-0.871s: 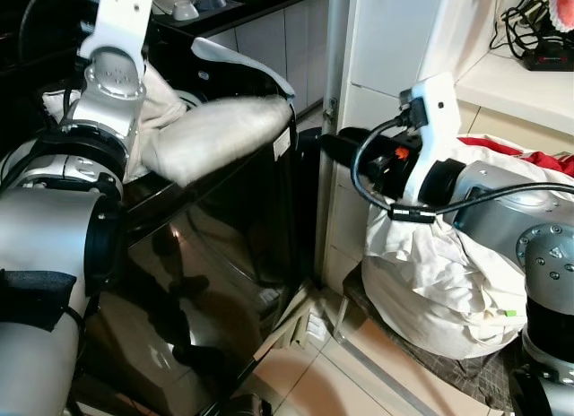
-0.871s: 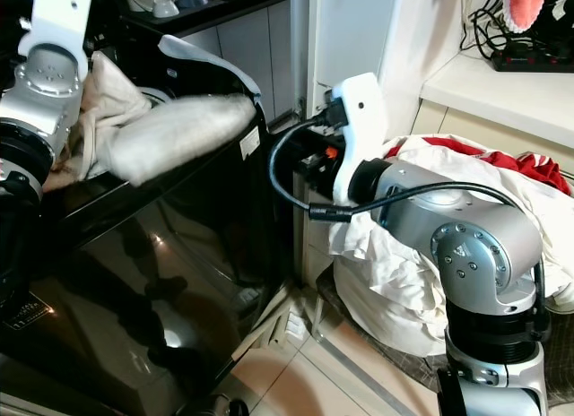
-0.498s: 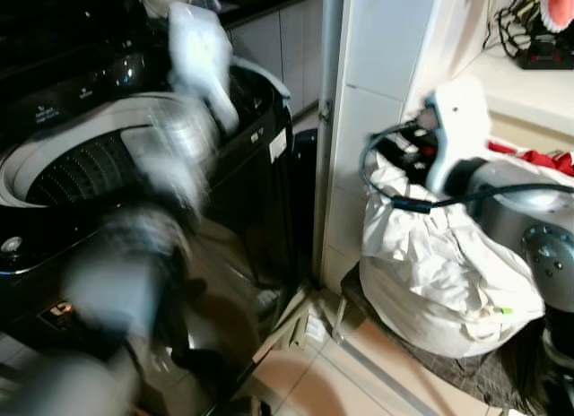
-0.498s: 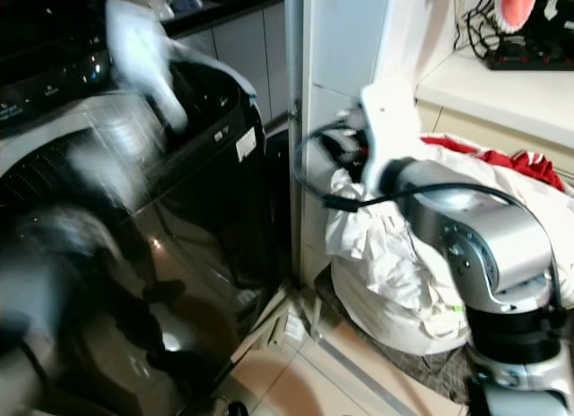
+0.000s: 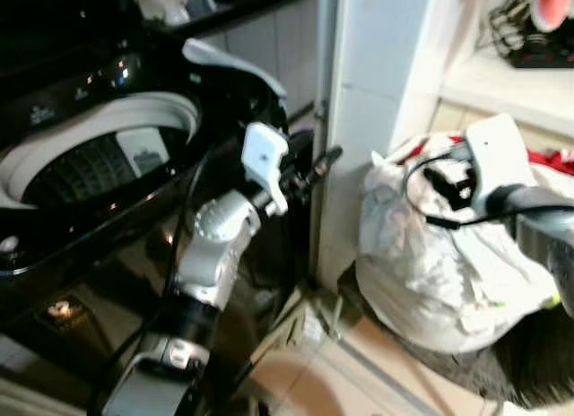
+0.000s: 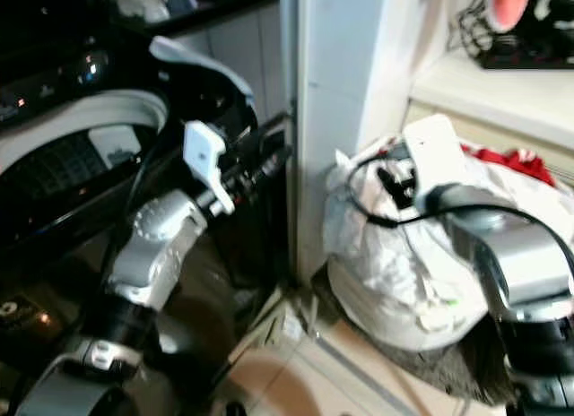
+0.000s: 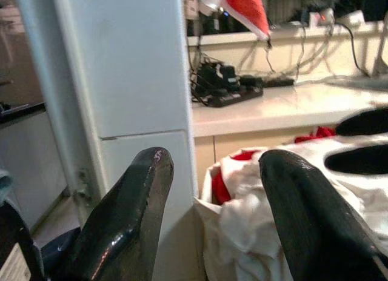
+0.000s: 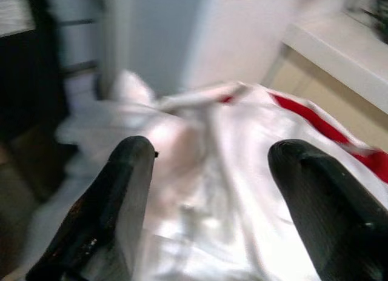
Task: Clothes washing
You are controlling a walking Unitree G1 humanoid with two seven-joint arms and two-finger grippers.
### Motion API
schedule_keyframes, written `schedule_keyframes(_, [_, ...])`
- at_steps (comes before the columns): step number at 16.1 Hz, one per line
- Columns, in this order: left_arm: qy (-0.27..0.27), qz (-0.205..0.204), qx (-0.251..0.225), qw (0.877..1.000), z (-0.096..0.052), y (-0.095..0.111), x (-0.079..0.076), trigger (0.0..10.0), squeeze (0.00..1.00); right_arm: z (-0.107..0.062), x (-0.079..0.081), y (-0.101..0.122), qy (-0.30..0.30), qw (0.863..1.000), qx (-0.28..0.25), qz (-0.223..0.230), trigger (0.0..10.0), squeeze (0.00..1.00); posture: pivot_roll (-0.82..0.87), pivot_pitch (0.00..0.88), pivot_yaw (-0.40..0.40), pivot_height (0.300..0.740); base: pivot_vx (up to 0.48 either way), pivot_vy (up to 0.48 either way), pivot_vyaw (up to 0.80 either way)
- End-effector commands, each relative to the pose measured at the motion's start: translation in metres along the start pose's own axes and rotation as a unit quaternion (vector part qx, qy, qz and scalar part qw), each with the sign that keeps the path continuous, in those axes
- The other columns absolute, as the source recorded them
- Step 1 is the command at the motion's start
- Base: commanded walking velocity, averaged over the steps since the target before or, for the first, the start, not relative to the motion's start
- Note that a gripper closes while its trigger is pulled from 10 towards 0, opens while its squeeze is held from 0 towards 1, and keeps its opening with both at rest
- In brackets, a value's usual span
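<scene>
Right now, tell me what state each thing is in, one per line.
washing machine: lid up, drum open, panel lights on
laundry pile: heaped on a dark seat by the white pillar, white with some red
left gripper: jaws open, empty
right gripper: jaws open, above the pile, holding nothing

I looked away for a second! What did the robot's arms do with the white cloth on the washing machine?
The left gripper let the cloth go; it has left the washing machine rim. That arm swung down toward the laundry pile, fingers open and empty. The right gripper has moved in, open, over the pile, which has not moved.
</scene>
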State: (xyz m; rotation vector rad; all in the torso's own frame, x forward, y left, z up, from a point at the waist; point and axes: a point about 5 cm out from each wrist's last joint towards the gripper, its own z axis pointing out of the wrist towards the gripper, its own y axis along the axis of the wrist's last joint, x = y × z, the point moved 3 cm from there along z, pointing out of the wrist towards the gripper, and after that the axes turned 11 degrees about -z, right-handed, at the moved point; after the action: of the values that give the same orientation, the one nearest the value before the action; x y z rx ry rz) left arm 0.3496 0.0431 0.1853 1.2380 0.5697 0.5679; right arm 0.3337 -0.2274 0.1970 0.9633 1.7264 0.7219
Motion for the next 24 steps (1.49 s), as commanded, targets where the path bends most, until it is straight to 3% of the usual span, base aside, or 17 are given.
schedule_keyframes(1, [-0.010, 0.018, 0.017, 1.000, -0.001, 0.000, -0.006, 10.0, 0.00, 0.004, -0.022, -0.009, -0.046, 0.999, 0.010, 0.015, 10.0, 1.00, -0.09, 0.000, 0.080, 0.740, 0.000, 0.000, 0.00])
schedule_keyframes(4, [-0.009, 0.040, 0.051, 0.998, -0.005, -0.008, -0.009, 10.0, 0.00, 0.014, -0.049, -0.030, -0.101, 0.993, 0.035, 0.046, 10.0, 1.00, -0.09, 0.000, 0.084, 0.740, 0.000, 0.000, 0.00])
schedule_keyframes(6, [-0.013, 0.034, 0.052, 0.998, -0.005, -0.008, -0.012, 10.0, 0.00, 0.030, -0.052, -0.049, -0.089, 0.991, 0.042, 0.093, 10.0, 1.00, -0.09, 0.000, 0.083, 0.740, 0.000, 0.000, 0.00])
schedule_keyframes(8, [-0.020, 0.035, 0.060, 0.997, -0.007, -0.008, -0.014, 10.0, 0.00, 0.041, -0.052, -0.056, -0.087, 0.993, 0.043, 0.065, 10.0, 1.00, -0.08, 0.000, 0.082, 0.740, 0.000, 0.000, 0.00])
schedule_keyframes(9, [-0.019, 0.034, 0.062, 0.997, -0.007, -0.008, -0.014, 10.0, 0.00, 0.044, -0.055, -0.057, -0.094, 0.993, 0.043, 0.060, 10.0, 0.00, -0.08, 0.000, 0.082, 0.740, 0.000, 0.000, 0.00])
schedule_keyframes(12, [0.000, 0.033, 0.062, 0.998, -0.008, -0.006, -0.011, 10.0, 0.00, 0.052, -0.068, -0.056, -0.136, 0.989, 0.033, 0.045, 10.0, 0.00, -0.06, 0.000, 0.068, 0.740, 0.000, 0.000, 0.00])
schedule_keyframes(15, [0.001, 0.035, 0.069, 0.997, -0.010, -0.007, -0.010, 10.0, 0.00, 0.057, -0.058, -0.072, -0.099, 0.991, 0.068, 0.053, 10.0, 0.00, -0.05, 0.000, 0.064, 0.740, 0.000, 0.000, 0.00])
schedule_keyframes(17, [-0.009, 0.036, 0.070, 0.997, -0.010, -0.005, -0.011, 10.0, 0.00, 0.059, -0.052, -0.075, -0.073, 0.990, 0.073, 0.092, 10.0, 0.00, -0.05, 0.000, 0.062, 0.740, 0.000, 0.000, 0.00])
schedule_keyframes(18, [-0.016, 0.037, 0.074, 0.996, -0.011, -0.006, -0.012, 10.0, 0.00, 0.059, -0.051, -0.075, -0.067, 0.990, 0.074, 0.101, 4.9, 0.00, -0.05, 0.000, 0.062, 0.740, 0.000, 0.000, 0.00])
schedule_keyframes(19, [-0.020, 0.036, 0.076, 0.996, -0.012, -0.006, -0.013, 10.0, 0.00, 0.059, -0.050, -0.074, -0.063, 0.989, 0.072, 0.110, 3.1, 0.00, -0.06, 0.000, 0.065, 0.740, 0.000, 0.000, 0.00])
schedule_keyframes(20, [-0.019, 0.036, 0.076, 0.996, -0.012, -0.006, -0.013, 10.0, 0.00, 0.059, -0.050, -0.073, -0.057, 0.990, 0.066, 0.112, 0.0, 0.00, -0.06, 0.000, 0.067, 0.740, 0.000, 0.000, 0.00])
schedule_keyframes(24, [-0.016, 0.036, 0.075, 0.996, -0.011, -0.005, -0.012, 10.0, 0.00, 0.058, -0.050, -0.068, -0.050, 0.990, 0.059, 0.118, 0.0, 0.00, -0.06, 0.000, 0.068, 0.740, 0.000, 0.000, 0.00])
